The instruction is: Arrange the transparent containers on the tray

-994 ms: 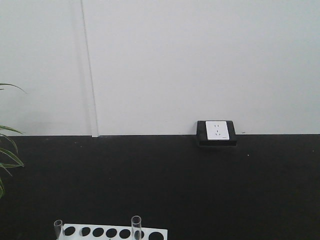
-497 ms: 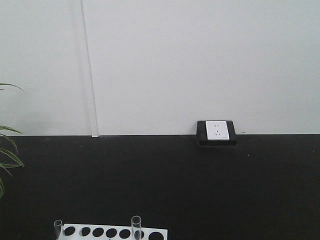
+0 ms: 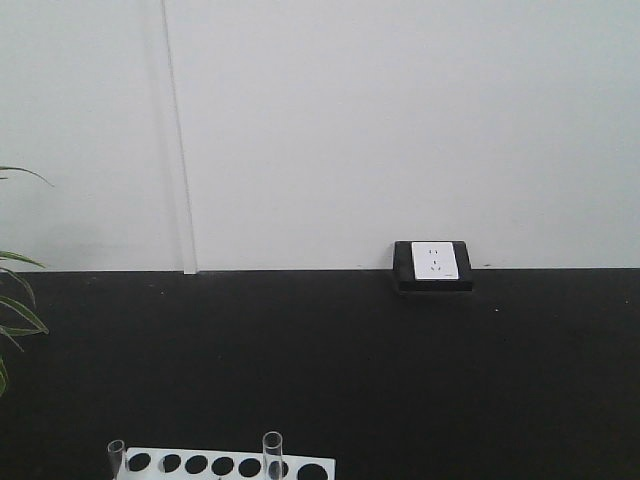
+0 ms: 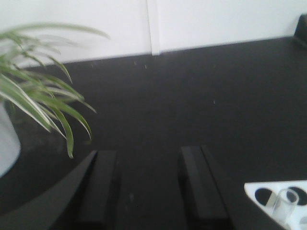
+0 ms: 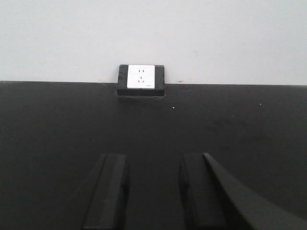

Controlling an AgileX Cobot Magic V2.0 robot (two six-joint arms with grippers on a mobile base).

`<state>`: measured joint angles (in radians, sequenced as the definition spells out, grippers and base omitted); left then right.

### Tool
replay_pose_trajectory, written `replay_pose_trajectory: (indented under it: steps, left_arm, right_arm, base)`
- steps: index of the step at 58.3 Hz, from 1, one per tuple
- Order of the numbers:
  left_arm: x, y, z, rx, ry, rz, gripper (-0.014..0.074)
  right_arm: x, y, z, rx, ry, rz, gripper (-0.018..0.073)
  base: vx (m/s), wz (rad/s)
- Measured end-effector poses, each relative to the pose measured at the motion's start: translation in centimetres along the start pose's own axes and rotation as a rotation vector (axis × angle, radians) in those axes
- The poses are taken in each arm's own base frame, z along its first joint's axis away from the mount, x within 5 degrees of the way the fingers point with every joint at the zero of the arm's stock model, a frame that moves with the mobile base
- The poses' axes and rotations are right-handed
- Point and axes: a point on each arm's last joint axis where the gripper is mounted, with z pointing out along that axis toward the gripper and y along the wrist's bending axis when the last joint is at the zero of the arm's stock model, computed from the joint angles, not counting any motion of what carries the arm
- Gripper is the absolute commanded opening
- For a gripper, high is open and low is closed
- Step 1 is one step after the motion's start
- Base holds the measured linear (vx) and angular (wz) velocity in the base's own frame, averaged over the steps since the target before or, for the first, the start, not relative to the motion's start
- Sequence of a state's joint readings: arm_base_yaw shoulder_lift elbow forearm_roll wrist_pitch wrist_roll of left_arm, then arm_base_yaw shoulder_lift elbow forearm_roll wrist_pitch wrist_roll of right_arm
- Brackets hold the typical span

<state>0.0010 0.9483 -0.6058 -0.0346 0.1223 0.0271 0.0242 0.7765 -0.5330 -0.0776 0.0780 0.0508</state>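
Two transparent containers, slim glass tubes, stand in a white holed rack (image 3: 225, 466) at the bottom edge of the front view: one tube (image 3: 272, 453) near the middle, another tube (image 3: 116, 457) at the rack's left end. The left wrist view catches a tube (image 4: 285, 202) in the rack corner (image 4: 276, 201) at lower right. My left gripper (image 4: 148, 165) is open over bare black tabletop, left of that rack. My right gripper (image 5: 152, 167) is open too, with nothing between its fingers. The tray is out of view.
A green-leaved plant (image 4: 38, 96) in a pale pot (image 4: 7, 143) stands left of the left gripper. A white wall socket in a black frame (image 5: 140, 79) sits at the table's far edge against the white wall. Black tabletop (image 3: 400, 370) spreads across the views.
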Motion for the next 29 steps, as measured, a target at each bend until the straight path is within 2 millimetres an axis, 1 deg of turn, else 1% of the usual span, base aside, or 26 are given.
replay_pose_trajectory:
  steps: [10, 17, 29]
  left_arm:
    - [1.4, -1.1, 2.2, 0.050, 0.107, -0.023, 0.0433]
    - [2.3, -2.6, 3.3, 0.104, 0.169, -0.004, 0.0433]
    - [3.7, -4.6, 4.0, 0.177, 0.236, 0.030, 0.0433]
  right_arm:
    - [0.0, 0.0, 0.1, 0.000, 0.003, 0.001, 0.0389]
    - [0.0, 0.0, 0.1, 0.000, 0.003, 0.003, 0.0389]
    - [0.0, 0.0, 0.1, 0.000, 0.003, 0.003, 0.0389]
  base:
    - [0.00, 0.00]
    - [0.00, 0.00]
    - [0.00, 0.00]
